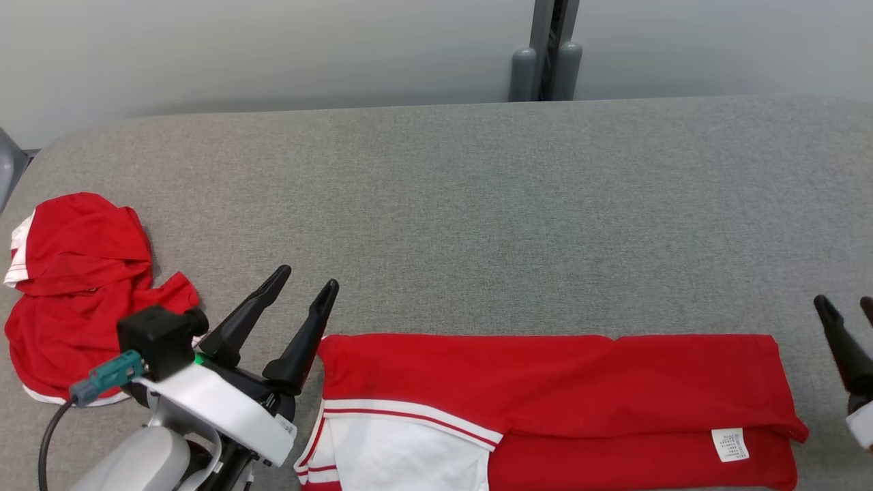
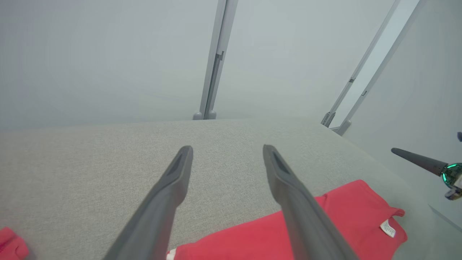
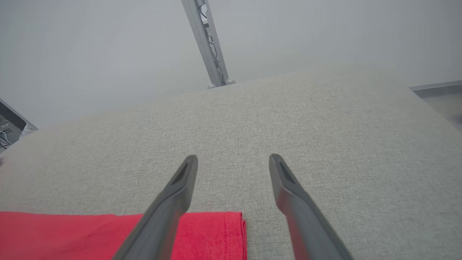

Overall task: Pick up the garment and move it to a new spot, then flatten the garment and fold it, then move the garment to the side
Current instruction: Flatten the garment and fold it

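Flanking the lengthwise-folded garment, left gripper and right gripper stand spread and empty; the next fold probably needs fresh end grasps.

The left hand is at the near left, dark fingers spread wide, gripping nothing, angled toward the far right. The right hand is at the near right edge, fingers likewise spread.
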You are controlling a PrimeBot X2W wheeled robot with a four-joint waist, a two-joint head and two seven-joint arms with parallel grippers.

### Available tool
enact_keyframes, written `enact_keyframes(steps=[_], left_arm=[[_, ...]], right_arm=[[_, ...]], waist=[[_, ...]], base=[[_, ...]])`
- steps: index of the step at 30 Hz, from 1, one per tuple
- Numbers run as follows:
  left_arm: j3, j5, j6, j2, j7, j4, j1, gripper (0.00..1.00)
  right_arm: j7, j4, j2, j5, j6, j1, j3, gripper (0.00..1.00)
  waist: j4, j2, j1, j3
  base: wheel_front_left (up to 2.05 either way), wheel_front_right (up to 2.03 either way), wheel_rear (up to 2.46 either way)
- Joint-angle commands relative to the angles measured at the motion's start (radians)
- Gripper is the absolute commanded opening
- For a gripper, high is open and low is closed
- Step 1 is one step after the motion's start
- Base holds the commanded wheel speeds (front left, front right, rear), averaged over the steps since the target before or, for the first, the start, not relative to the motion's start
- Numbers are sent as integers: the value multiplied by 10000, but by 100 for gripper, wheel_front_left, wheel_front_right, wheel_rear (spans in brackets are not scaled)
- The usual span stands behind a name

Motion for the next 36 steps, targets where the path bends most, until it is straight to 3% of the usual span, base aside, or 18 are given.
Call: enact_keyframes(steps=[1, 9, 13, 23, 33, 34, 35, 36], left_arm=[[132, 44, 33, -210, -486, 254, 186, 100], [1099, 1226, 198, -1477, -1294, 1201, 715, 100], [1904, 2036, -123, -2184, -1297, 1183, 1136, 100], [2773, 3366, -1079, -3103, -1301, 1720, 1594, 100], [3271, 3811, -1492, -3458, -1302, 1994, 1671, 100], [3320, 3858, -1538, -3485, -1302, 2015, 1676, 100], [3360, 3889, -1563, -3522, -1301, 2026, 1683, 100], [3403, 3930, -1596, -3547, -1302, 2043, 1688, 100]], right_arm=[[-303, 185, 307, -275, -3, 190, -140, 100], [-1112, 1207, 1926, -1066, -2, 524, -629, 100], [-1269, 1665, 2453, -1363, -2, 572, -720, 100], [-969, 3015, 3037, -1094, -2, 600, -675, 100], [-537, 3558, 3313, -619, -2, 476, -71, 100], [-509, 3552, 3319, -547, 0, 468, 15, 97], [-496, 3553, 3303, -514, 0, 449, 90, 40], [-544, 3538, 3272, -529, 1, 424, 169, 0]], waist=[[-41, 0, 0, -15], [-129, 0, 0, 6], [-86, 0, 0, 42], [91, 0, 0, 34], [139, 0, 0, 76], [137, 0, 0, 78], [133, 0, 0, 78], [130, 0, 0, 75]], base=[[0, 0, 0], [0, 0, 0], [0, 0, 0], [0, 0, 0], [0, 0, 0], [0, 0, 0], [0, 0, 0], [0, 0, 0]])
